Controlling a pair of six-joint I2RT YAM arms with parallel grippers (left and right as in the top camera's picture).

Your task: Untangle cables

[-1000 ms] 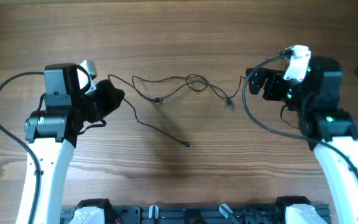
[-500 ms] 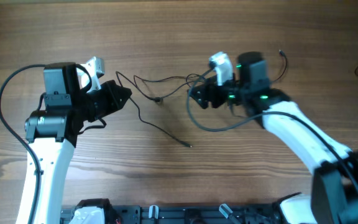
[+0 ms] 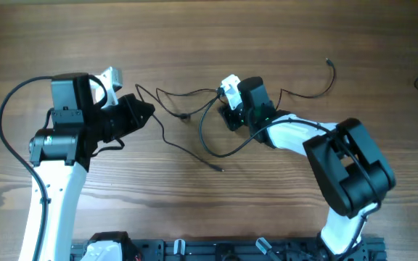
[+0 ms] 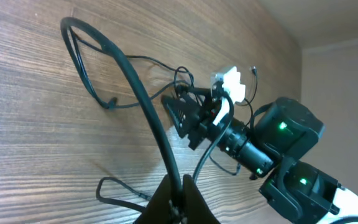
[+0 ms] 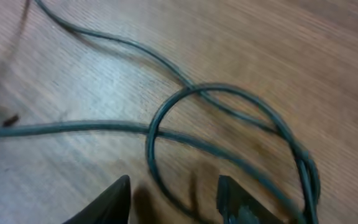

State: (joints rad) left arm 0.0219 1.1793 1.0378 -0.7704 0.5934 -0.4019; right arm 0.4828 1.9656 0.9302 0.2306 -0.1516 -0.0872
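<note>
Right gripper (image 5: 174, 193), jaws parted and empty, hovers over a crossed loop of the cables (image 5: 185, 90) at mid table (image 3: 209, 29), while the left gripper (image 4: 179, 198) pinches their left end; the step looks like loosening that loop, so next it should close on one strand.

Black cables (image 5: 73, 128) loop just ahead of my right gripper (image 5: 173, 200), whose fingers (image 5: 110, 199) are black too. Beneath it the table (image 3: 281, 29) is warm brown wood with darker streaky grain. Behind it my arm (image 3: 296, 134) is white, green lights (image 4: 283, 127) glowing
</note>
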